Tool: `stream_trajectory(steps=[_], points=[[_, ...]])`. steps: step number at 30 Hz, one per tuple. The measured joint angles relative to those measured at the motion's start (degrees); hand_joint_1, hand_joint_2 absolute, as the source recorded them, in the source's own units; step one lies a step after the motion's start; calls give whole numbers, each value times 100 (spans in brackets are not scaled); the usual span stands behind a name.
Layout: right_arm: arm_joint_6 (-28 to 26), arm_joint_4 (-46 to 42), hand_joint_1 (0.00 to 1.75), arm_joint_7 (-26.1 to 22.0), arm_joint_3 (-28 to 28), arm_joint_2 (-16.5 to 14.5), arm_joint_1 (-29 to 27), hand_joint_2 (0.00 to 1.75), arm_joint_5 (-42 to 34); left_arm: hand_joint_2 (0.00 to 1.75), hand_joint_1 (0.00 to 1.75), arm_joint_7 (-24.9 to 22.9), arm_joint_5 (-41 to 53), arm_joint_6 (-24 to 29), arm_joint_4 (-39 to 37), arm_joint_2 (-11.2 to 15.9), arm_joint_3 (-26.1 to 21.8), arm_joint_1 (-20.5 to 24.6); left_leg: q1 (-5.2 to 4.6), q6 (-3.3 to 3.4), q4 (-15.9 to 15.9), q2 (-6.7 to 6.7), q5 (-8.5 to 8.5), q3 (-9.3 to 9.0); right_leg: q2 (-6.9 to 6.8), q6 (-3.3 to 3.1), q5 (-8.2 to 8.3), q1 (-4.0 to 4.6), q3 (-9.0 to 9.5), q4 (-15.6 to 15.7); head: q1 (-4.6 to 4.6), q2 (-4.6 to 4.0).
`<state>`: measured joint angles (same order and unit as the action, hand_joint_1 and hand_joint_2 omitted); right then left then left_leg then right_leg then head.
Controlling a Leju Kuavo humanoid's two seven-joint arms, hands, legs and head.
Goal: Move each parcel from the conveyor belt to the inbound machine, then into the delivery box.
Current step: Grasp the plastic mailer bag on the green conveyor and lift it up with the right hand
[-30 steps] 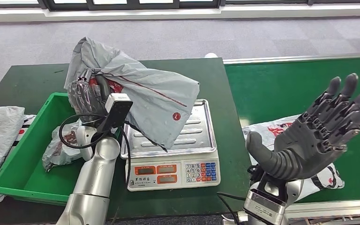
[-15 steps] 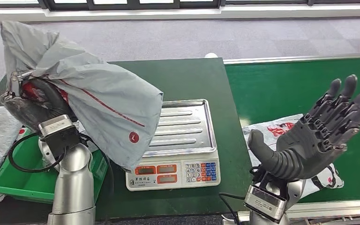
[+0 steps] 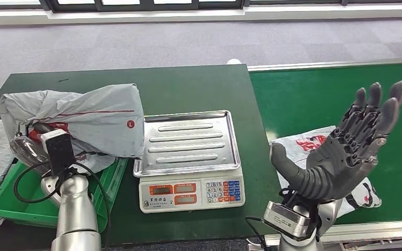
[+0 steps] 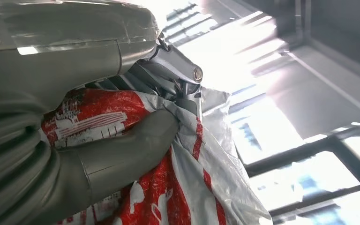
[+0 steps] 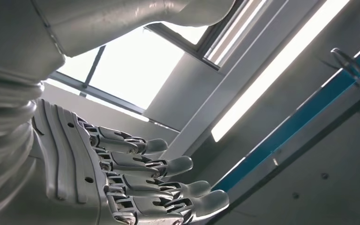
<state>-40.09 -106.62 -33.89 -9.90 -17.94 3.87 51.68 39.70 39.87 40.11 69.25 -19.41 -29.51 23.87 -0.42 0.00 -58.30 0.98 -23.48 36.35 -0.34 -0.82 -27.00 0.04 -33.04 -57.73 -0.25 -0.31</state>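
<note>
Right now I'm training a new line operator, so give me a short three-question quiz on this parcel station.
1. True or false: the steel pan of the weighing scale is bare.
2. Which hand holds the grey parcel: A) the left hand, B) the right hand, or C) neither?
3. Fill in: the white and red parcel lies on the green ____.

Key:
1. True.
2. A; the right hand is raised with fingers spread, holding nothing.
3. Conveyor belt.
</note>
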Motion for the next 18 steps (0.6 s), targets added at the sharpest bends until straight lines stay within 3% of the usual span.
stream_trajectory(steps=[5,13,17,18], points=[[1,4,0,31,-10,0,0,175,15,175,175,-60,45,0,-62,-19,-351,-91,-1,0,0,-7,-2,4,-8,1,-5,0,-2,0,-1,0],[2,26,0,17,-11,0,2,175,29,175,175,-72,45,0,-77,-19,-478,-87,-1,1,1,-12,0,1,-15,0,-5,0,4,0,0,0],[2,51,0,32,-11,0,4,175,49,175,0,-64,75,-1,-84,-19,-546,-76,-1,2,0,-14,1,0,-18,1,-4,0,7,0,1,0],[2,57,0,36,-11,0,4,175,51,175,0,-52,63,0,-82,-19,-566,-75,-1,2,0,-15,1,0,-19,1,-4,0,7,0,1,0]])
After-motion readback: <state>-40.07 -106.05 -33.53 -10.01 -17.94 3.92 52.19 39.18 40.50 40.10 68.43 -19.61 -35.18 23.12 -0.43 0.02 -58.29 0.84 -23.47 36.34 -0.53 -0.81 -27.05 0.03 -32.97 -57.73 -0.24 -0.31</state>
